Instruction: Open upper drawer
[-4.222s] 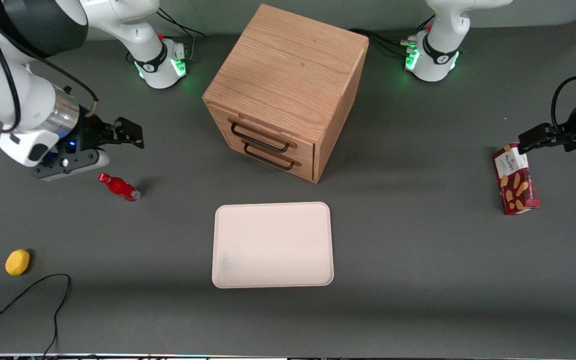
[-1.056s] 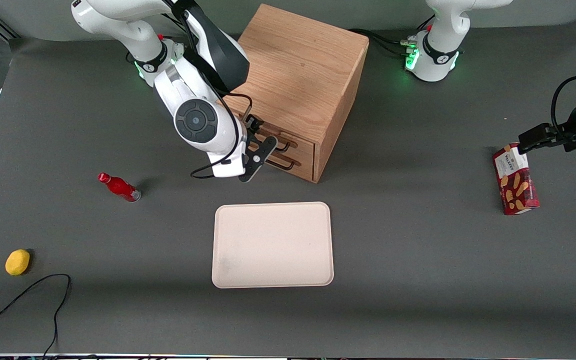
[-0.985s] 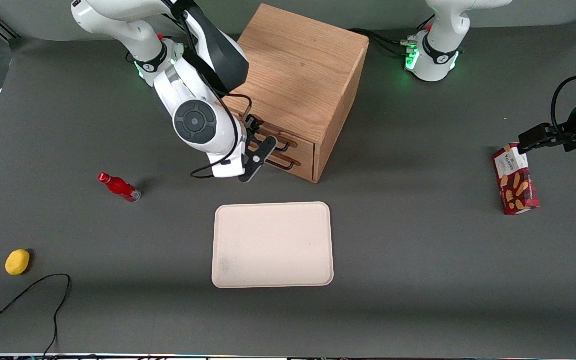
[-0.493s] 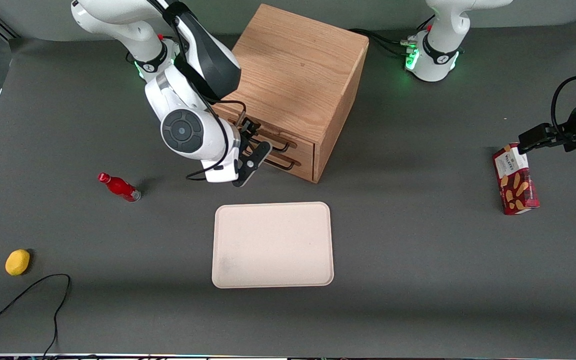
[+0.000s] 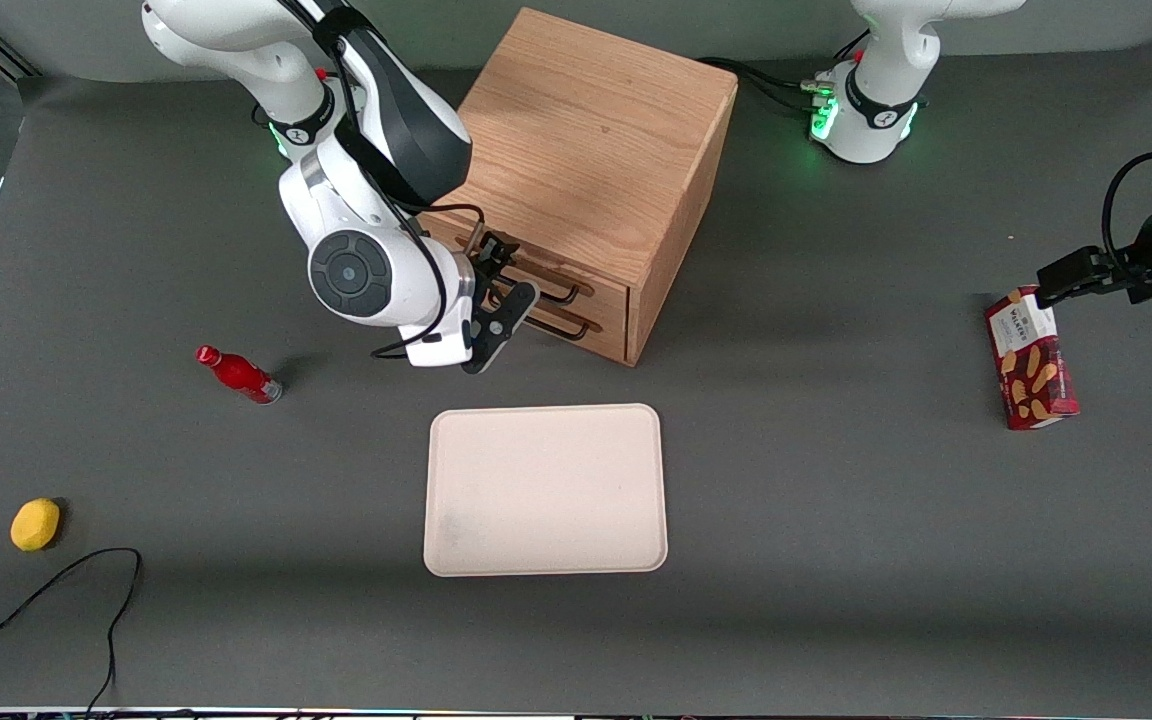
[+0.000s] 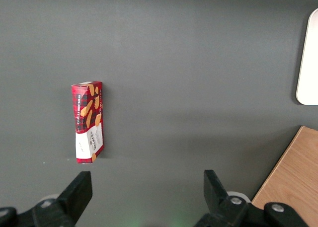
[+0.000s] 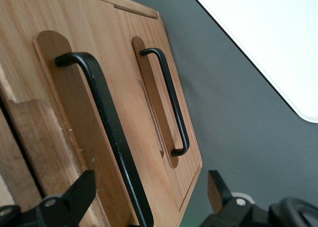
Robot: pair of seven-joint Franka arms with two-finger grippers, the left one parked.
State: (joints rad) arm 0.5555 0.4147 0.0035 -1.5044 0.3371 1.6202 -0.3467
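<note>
The light-oak cabinet [image 5: 596,130] stands at the table's middle. Its upper drawer [image 5: 600,283] sits flush with the cabinet front, and its black bar handle [image 5: 562,293] is partly covered by my arm. My gripper [image 5: 499,287] is open right at the drawer front. In the right wrist view the gripper [image 7: 148,185] straddles the upper handle [image 7: 107,122], one dark finger [image 7: 79,189] on each side, with clear gaps to the bar. The lower drawer's handle [image 7: 174,108] shows beside it, untouched.
A cream tray [image 5: 546,490] lies nearer the front camera than the cabinet. A red bottle [image 5: 239,374], a yellow fruit [image 5: 35,524] and a black cable [image 5: 56,590] lie toward the working arm's end. A red biscuit box [image 5: 1031,360] lies toward the parked arm's end.
My arm came in from the table's end to the drawer front. In the last second the wrist slid slightly along the handle toward the working arm's end. The drawer has not moved.
</note>
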